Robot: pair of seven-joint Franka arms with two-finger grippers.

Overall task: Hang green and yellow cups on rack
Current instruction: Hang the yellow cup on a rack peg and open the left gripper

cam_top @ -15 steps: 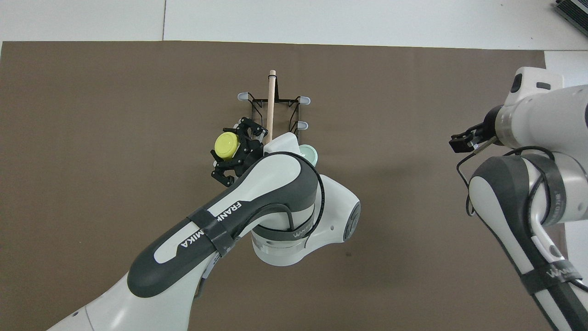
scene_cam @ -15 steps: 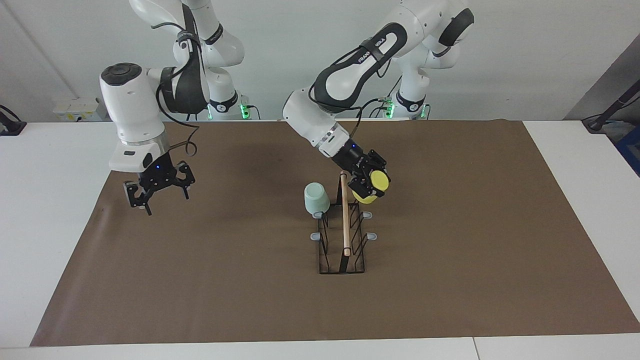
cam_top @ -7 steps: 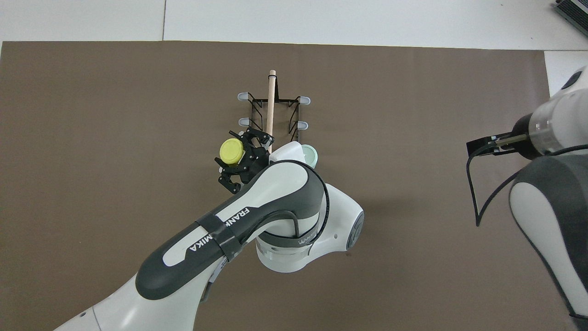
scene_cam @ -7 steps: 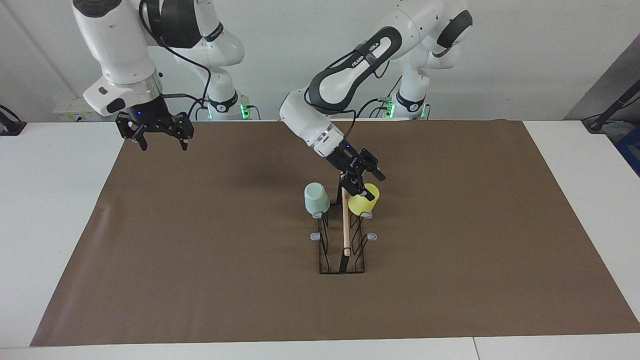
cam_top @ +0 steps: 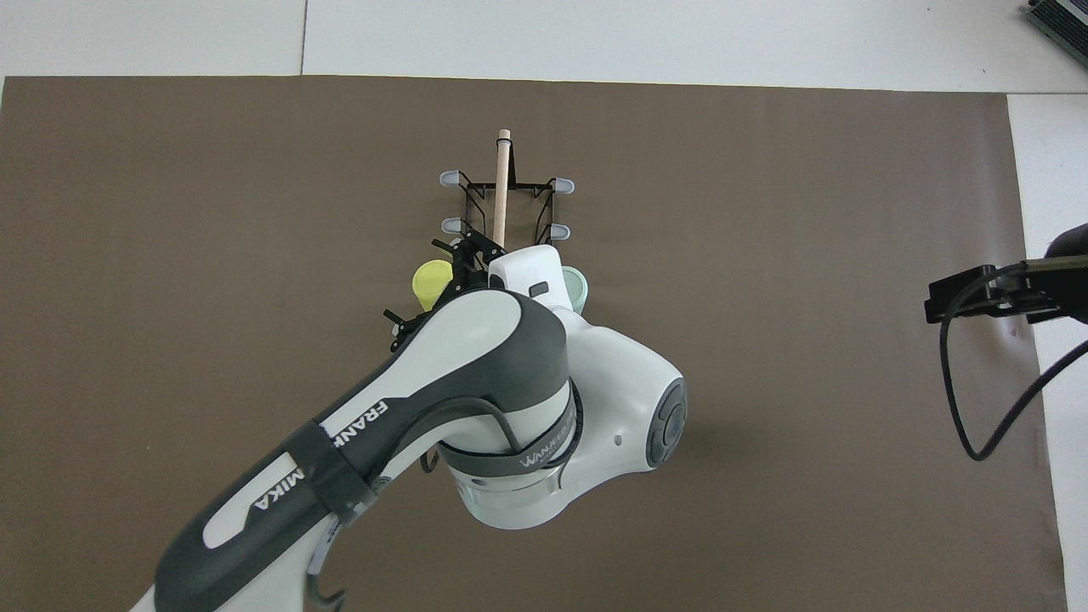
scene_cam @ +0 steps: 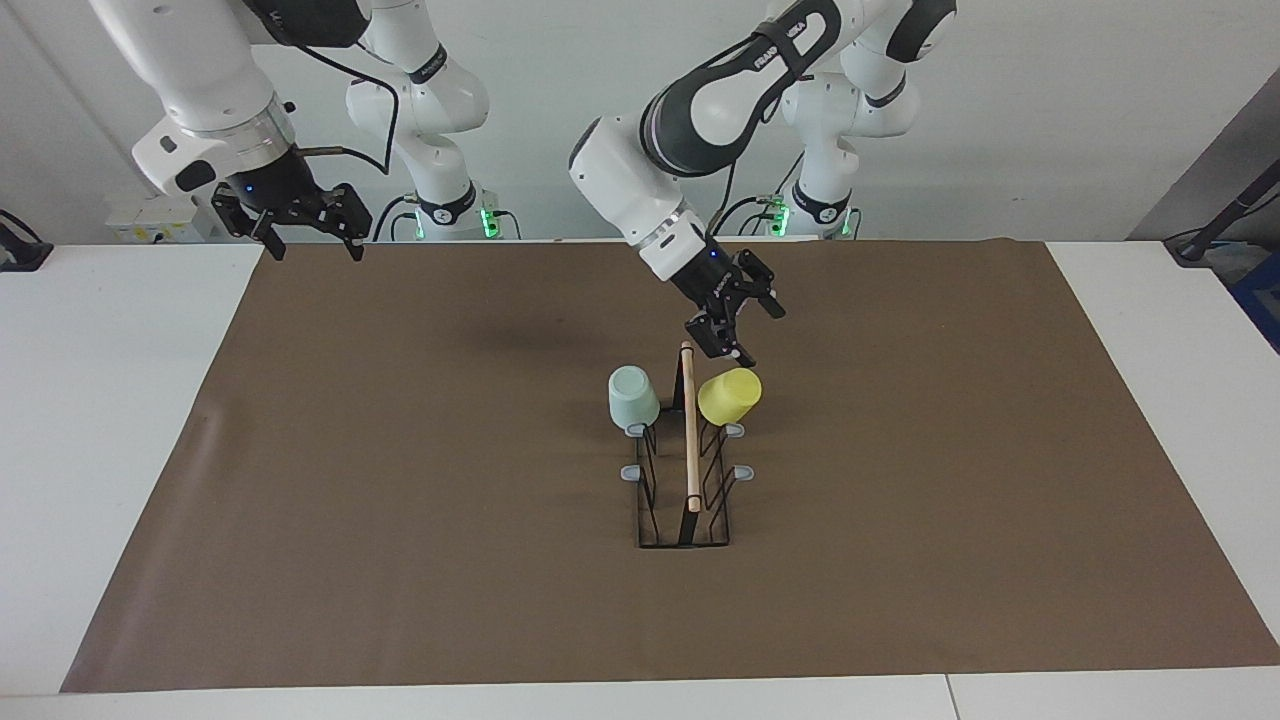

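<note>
Yellow cup (scene_cam: pixel 729 396) and green cup (scene_cam: pixel 633 397) both hung on rack (scene_cam: pixel 688 470), robot-end prongs. Left gripper (scene_cam: pixel 736 320) spread wide, empty, just above yellow cup. Right gripper (scene_cam: pixel 293 218) spread wide, empty, over mat edge.

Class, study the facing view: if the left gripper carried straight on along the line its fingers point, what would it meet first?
Most likely the mat to the right of the yellow cup: the left gripper hangs open just above the cup, pointing down and to the right. Depth is uncertain.
</note>
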